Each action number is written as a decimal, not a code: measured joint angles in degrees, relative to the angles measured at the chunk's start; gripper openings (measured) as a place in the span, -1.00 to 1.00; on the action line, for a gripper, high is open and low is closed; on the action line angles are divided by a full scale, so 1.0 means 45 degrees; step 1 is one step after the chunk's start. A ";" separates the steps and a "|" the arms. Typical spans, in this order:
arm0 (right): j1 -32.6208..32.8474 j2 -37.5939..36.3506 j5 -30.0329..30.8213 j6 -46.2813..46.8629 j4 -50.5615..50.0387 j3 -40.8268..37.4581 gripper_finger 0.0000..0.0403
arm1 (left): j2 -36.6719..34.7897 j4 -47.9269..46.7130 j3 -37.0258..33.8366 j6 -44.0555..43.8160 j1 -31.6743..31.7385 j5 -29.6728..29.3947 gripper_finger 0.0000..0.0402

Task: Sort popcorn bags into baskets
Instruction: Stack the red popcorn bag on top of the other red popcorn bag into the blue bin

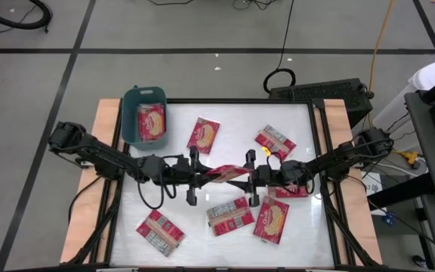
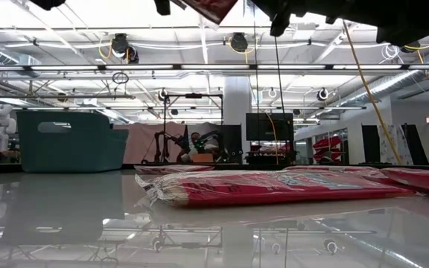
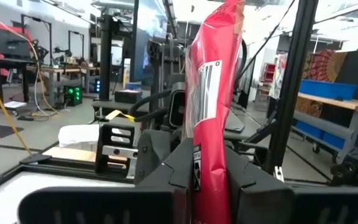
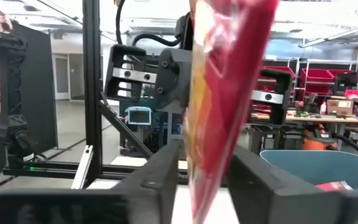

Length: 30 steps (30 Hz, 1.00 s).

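One popcorn bag [image 1: 151,122] is already lodged in the basket [image 1: 131,102]; another bag [image 1: 221,173] is pinched between left gripper [image 1: 202,174] and right gripper [image 1: 246,178], six left below.

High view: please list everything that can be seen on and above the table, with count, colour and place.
flat red popcorn packets: six, lying spread over the tabletop, one partly under the right arm
packet in basket: one showing, red and yellow
raised packet: one, red, above table middle
teal rectangular plastic basket: one, upper left table corner
white table: one
left gripper: dark, shut on raised packet
right gripper: dark, at its other end
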 joint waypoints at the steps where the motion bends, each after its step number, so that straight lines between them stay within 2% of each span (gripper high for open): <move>1: 0.0000 0.0000 0.0004 -0.0039 0.0001 0.0000 -0.57 | 0.0000 -0.0014 0.0000 0.0055 0.0000 0.0009 -0.79; 4: 0.0000 0.0000 0.0015 -0.0128 0.0000 0.0000 -0.84 | 0.0000 -0.0214 0.0000 0.0187 0.0000 0.0034 -0.81; 6: 0.0000 0.0000 0.0010 -0.0132 -0.0059 -0.0005 -0.94 | -0.0005 -0.0420 0.0000 0.0264 -0.0006 0.0034 -0.82; 10: 0.0001 -0.0030 0.0018 0.0444 -0.0326 -0.0015 -0.89 | -0.0028 -0.0952 0.0005 0.0526 -0.0161 -0.0088 -0.73; 17: 0.0019 -0.0316 0.0084 0.1556 -0.1271 -0.0015 -0.93 | -0.1301 -0.2991 0.0000 -0.0416 -0.0611 -0.1419 -0.22; 21: 0.0071 -0.0482 0.0721 0.2416 -0.2657 0.0000 -0.96 | -0.2153 -0.4800 0.0000 -0.1597 -0.0661 -0.1539 -0.02; 27: 0.0058 -0.0481 0.1098 0.4447 -0.3796 0.0005 -0.96 | -0.2433 -0.7597 -0.0015 -0.3215 -0.0354 -0.1473 0.07; 30: 0.0049 -0.0473 0.1200 0.5072 -0.4375 0.0005 -0.96 | -0.2072 -0.7742 0.0010 -0.3643 -0.0219 -0.1307 0.07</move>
